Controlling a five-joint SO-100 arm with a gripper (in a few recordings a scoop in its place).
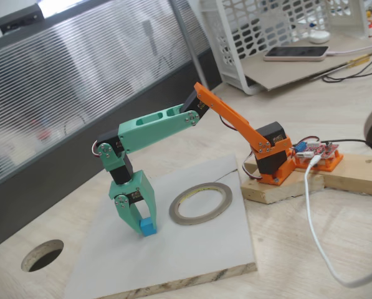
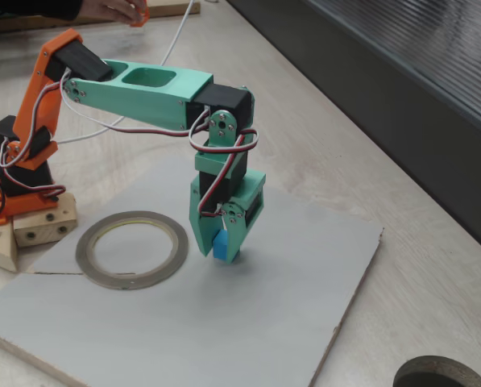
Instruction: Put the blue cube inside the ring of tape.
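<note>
Sky-blue, plain-faced blue cube sits clamped in the green hand, beside the grey-silver ring of tape.

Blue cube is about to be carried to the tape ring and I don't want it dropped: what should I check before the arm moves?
1. Green gripper closed on the small sky-blue cube: ok in both fixed views.
2. Cube lifted off the grey board: cannot tell; it sits at or just above the surface.
3. Flat grey-silver tape ring lying flat: ok.
4. Ring's inside free: ok.
5. Board between cube and ring unobstructed: ok.
6. Cube inside ring: not ok, beside it.
</note>
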